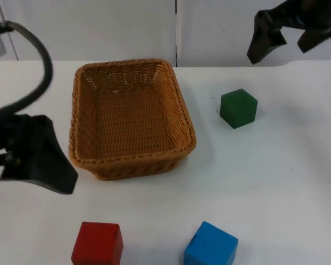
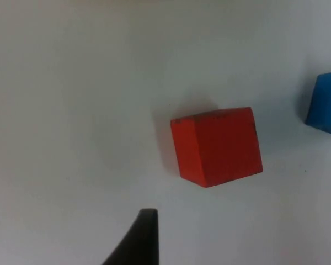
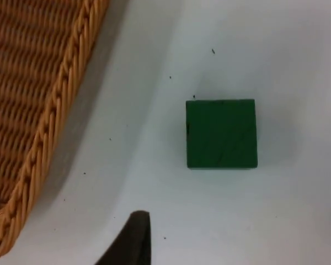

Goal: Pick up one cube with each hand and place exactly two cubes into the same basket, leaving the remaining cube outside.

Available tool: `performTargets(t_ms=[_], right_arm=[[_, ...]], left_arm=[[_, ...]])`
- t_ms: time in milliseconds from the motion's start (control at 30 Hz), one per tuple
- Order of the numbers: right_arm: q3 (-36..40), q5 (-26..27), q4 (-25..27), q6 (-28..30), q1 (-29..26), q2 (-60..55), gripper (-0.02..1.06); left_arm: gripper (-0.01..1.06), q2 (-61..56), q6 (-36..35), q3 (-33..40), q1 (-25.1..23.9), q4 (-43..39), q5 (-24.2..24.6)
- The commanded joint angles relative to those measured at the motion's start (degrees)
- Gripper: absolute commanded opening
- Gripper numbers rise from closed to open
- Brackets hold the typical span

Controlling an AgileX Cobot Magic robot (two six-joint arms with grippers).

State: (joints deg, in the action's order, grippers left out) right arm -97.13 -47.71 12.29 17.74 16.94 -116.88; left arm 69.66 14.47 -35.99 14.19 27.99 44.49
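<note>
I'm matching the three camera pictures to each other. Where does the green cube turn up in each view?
Top view: green cube on the table, right of the basket, below the right gripper.
Left wrist view: not in it; red cube there.
Right wrist view: green cube beside the basket.
Shared landmark: the basket rim.

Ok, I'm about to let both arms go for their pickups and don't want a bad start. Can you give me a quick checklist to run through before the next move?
1. Basket holds nothing yet: ok.
2. All three cubes lie on the table, outside the basket: ok.
3. Red cube lies ahead of the left gripper, nothing on it: ok.
4. Green cube lies ahead of the right gripper, apart from the basket rim: ok.
5. Blue cube stands apart from the red one: ok.
6. Jaws wide enough for a cube: ok.
</note>
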Motion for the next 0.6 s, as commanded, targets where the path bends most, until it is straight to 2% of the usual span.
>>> performTargets(t_ms=[0, 300, 567], right_arm=[[-1.0, -0.4, -0.2, 0.2, 0.4, -1.0, 1.05], [-3.1, 0.3, -0.2, 0.3, 0.5, -6.2, 1.05], [-3.9, 2.5, -0.2, 0.3, 1.8, -8.9, 1.05]], left_arm=[[0.99, 1.8, -1.9, -0.3, 2.0, -1.5, -2.0], [0.99, 10.0, -8.9, -0.3, 9.0, -6.4, -9.5], [0.99, 13.8, -13.4, -0.3, 10.6, -9.9, -13.6]])
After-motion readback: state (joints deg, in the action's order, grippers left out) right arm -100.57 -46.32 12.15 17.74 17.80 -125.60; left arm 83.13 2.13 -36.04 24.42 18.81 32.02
